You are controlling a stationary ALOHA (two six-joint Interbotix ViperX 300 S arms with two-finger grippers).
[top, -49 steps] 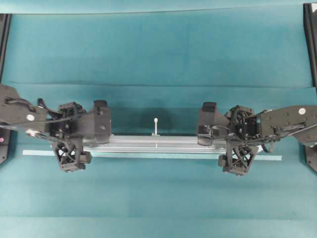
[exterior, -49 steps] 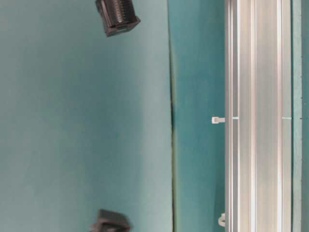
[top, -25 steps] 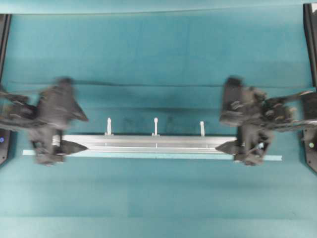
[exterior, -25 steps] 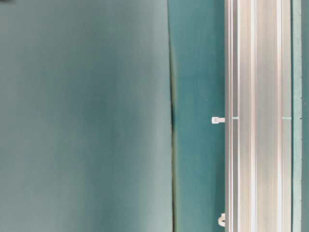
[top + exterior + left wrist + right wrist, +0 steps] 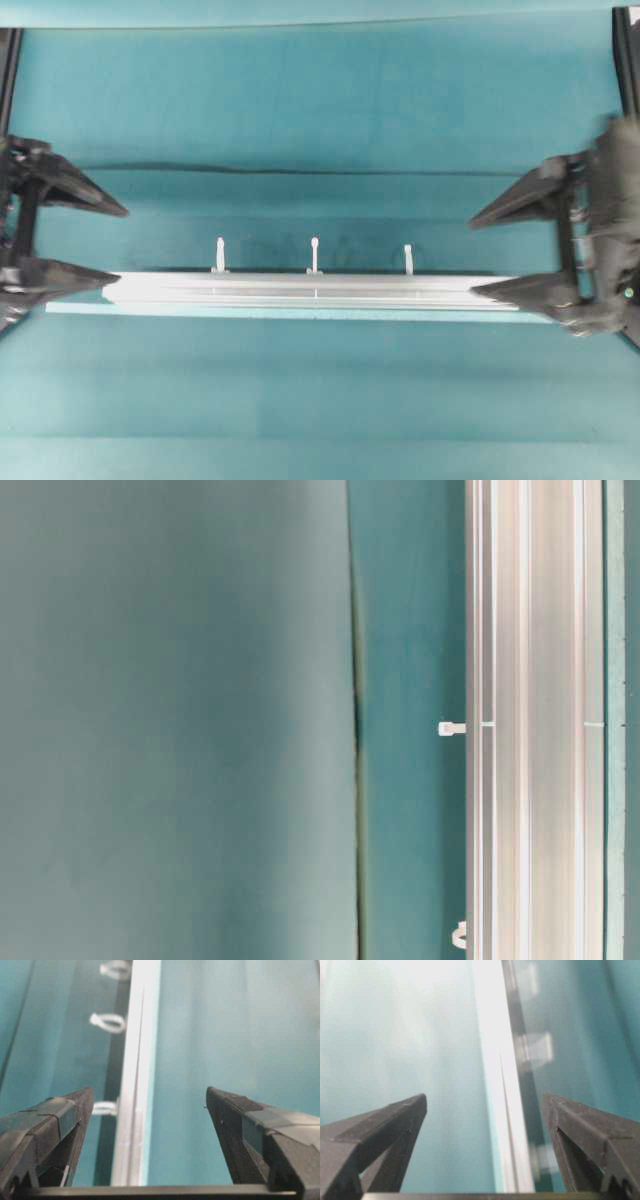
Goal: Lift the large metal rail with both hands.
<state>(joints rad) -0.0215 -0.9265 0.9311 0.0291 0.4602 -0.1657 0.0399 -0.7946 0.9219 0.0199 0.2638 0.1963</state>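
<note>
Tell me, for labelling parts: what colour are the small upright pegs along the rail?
Pale white pegs on the silver rail, clearest overhead.

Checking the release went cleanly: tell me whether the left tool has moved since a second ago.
Yes. The left tool has pulled back leftward, off the metal rail, to beyond its left end, jaws open.

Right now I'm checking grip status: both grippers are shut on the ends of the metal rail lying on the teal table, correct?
Not quite. The overhead view shows the left gripper and the right gripper open, jaws spread wide and gripping nothing. The metal rail does lie on the teal table.
</note>
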